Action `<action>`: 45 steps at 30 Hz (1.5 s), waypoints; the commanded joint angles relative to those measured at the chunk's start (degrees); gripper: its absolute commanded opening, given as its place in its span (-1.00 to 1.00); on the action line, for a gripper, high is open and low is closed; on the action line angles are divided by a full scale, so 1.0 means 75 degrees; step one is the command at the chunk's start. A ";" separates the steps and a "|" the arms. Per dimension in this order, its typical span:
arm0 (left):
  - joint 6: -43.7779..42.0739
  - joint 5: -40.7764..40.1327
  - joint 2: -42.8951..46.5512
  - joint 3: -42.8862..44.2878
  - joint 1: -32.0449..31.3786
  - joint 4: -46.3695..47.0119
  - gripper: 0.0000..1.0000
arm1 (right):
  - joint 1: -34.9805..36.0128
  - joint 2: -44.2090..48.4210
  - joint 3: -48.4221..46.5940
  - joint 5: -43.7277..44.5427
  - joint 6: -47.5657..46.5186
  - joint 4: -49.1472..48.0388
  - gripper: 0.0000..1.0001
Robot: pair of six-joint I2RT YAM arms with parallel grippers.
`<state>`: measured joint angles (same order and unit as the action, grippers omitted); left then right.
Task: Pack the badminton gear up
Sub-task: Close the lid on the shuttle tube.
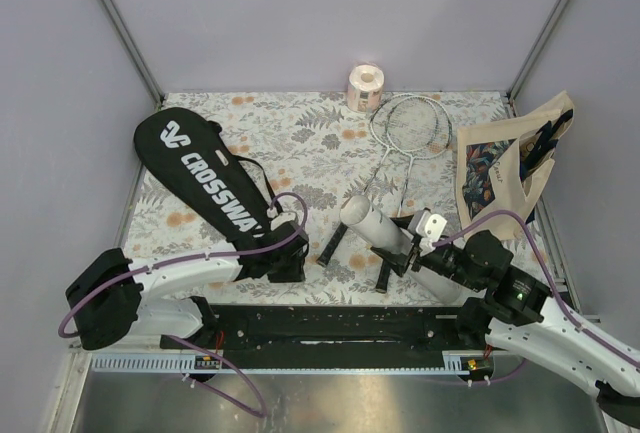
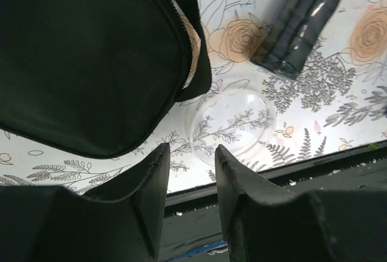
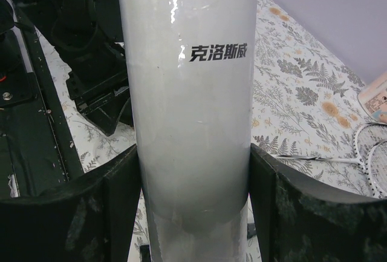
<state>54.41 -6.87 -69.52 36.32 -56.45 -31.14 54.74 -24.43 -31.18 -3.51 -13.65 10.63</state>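
The long black "CROSSWAY" racket bag (image 1: 205, 178) lies at the left, and its near end fills the upper left of the left wrist view (image 2: 84, 56). My left gripper (image 1: 285, 253) hovers at that end, open, with nothing between its fingers (image 2: 190, 156). A clear round cap (image 2: 233, 123) lies on the cloth just ahead of them. Two silver-white rackets (image 1: 410, 128) lie mid-table, with their black handles (image 1: 335, 243) pointing toward me. My right gripper (image 1: 425, 253) is shut on the white tube (image 1: 375, 223), whose body stands between its fingers (image 3: 187, 92).
A beige printed tote bag (image 1: 500, 163) leans at the right wall. A pinkish paper roll (image 1: 365, 88) stands at the back edge. A black rail (image 1: 330, 323) runs along the near edge of the floral cloth, and grey walls close in the table.
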 commanded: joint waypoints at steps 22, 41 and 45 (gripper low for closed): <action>0.0059 -0.0607 0.0594 0.0827 -0.0186 -0.0628 -1.00 | 0.0014 -0.0259 -0.0038 0.0316 -0.0078 -0.0234 -0.24; -0.1653 0.5451 0.1265 0.4674 0.2347 -0.0489 -1.00 | 0.0014 -0.1032 0.0735 0.0035 -0.2305 -0.2424 -0.22; -0.1549 0.5674 0.1335 0.4557 0.2358 -0.0373 -1.00 | 0.0014 -0.1091 0.0805 -0.0013 -0.2364 -0.2952 -0.22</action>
<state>42.94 28.73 -60.62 70.63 -39.09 -36.53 54.74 -33.10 -24.01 -3.97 -29.19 -1.15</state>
